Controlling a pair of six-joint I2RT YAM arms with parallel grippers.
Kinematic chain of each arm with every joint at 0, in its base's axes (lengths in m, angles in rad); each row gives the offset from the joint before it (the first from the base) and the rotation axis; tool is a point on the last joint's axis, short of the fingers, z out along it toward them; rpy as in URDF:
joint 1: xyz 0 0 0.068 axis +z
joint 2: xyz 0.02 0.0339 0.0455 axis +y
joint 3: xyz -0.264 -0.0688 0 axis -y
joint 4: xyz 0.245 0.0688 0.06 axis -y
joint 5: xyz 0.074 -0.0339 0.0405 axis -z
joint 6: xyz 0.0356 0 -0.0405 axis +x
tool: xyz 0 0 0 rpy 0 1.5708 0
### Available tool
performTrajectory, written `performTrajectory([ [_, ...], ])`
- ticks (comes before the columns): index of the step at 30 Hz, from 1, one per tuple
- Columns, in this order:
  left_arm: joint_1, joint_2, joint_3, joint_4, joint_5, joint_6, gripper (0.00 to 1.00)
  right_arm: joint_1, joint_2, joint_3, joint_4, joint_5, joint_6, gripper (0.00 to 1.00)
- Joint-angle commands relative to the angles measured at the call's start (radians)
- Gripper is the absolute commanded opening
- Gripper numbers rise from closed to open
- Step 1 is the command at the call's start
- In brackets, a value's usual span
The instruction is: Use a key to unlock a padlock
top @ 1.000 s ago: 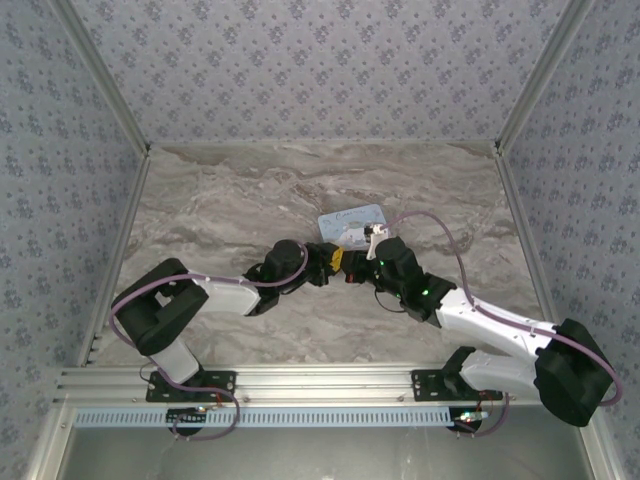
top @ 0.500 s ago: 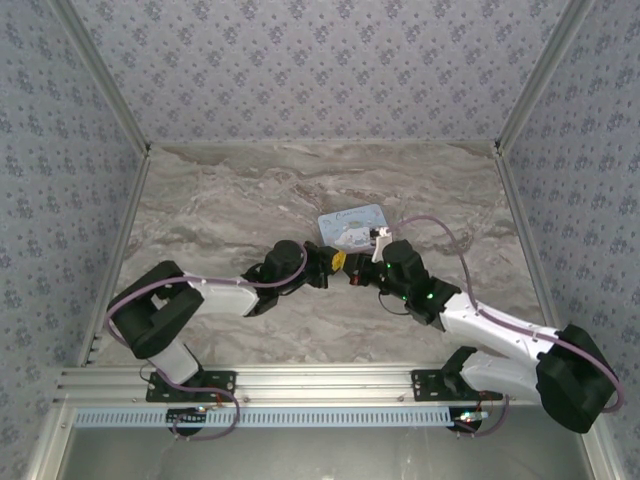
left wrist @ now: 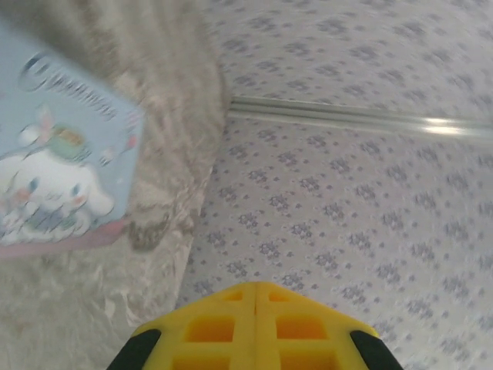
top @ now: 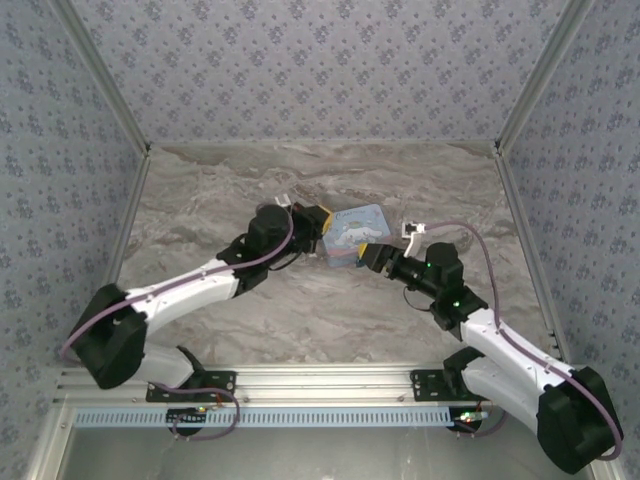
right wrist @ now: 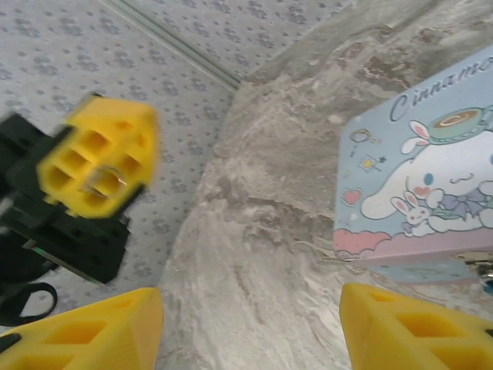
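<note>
- Fingers of the left gripper [left wrist: 254,290] are pressed together, and in the left wrist view the two yellow pads meet in one thin seam.
- From the right wrist view, the left gripper [right wrist: 98,171] is seen at the left side, lifted above the table [right wrist: 262,231] and a bit blurred. A small thin metal piece, the key [right wrist: 109,179], is pinched at the seam of its pads. It is too small and blurred to tell its shape well.
- From the top view, the left gripper [top: 320,214] is just beside the left far corner of the tin [top: 357,230]; I cannot tell if they touch.
- The right gripper [right wrist: 248,299] has its fingers spread wide. One yellow finger [right wrist: 92,327] is at the bottom left and the other at the bottom right, with only bare marble table between them.
- In the top view the right gripper [top: 364,256] is at the near right side of the tin, pointing to it.
- The tin lies flat on the table, with the light-blue lid and the cartoon picture facing up. In the left wrist view the tin [left wrist: 54,169] is at the left edge, partly cut off.
- The padlock [right wrist: 486,279] shows at the very right edge of the right wrist view, as a silvery bit and a teal speck at the front side of the tin [right wrist: 431,177]. Most of it is cut off, so I cannot tell whether its shackle is shut.
- The key and the padlock are well apart, with the tin between them.
</note>
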Motion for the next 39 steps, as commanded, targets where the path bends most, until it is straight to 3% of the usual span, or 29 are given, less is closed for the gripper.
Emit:
performTrajectory([
  [1,-0.007,-0.077,0.05,-0.115,-0.073,0.357,0.0,-0.009,-0.008,-0.008,0.195,-0.164,0.033,0.64],
  [5,-0.009,-0.138,0.05,-0.117,-0.066,0.52,0.0,0.003,0.008,0.022,0.341,-0.229,0.046,0.64],
  [10,-0.012,-0.173,0.046,-0.036,0.025,0.618,0.0,0.035,0.063,0.088,0.421,-0.239,0.048,0.64],
  [20,-0.018,-0.187,-0.002,0.125,0.095,0.614,0.0,0.096,0.224,0.185,0.518,-0.21,0.06,0.55],
  [39,-0.02,-0.18,0.001,0.139,0.117,0.626,0.0,0.135,0.34,0.286,0.576,-0.195,0.096,0.36],
])
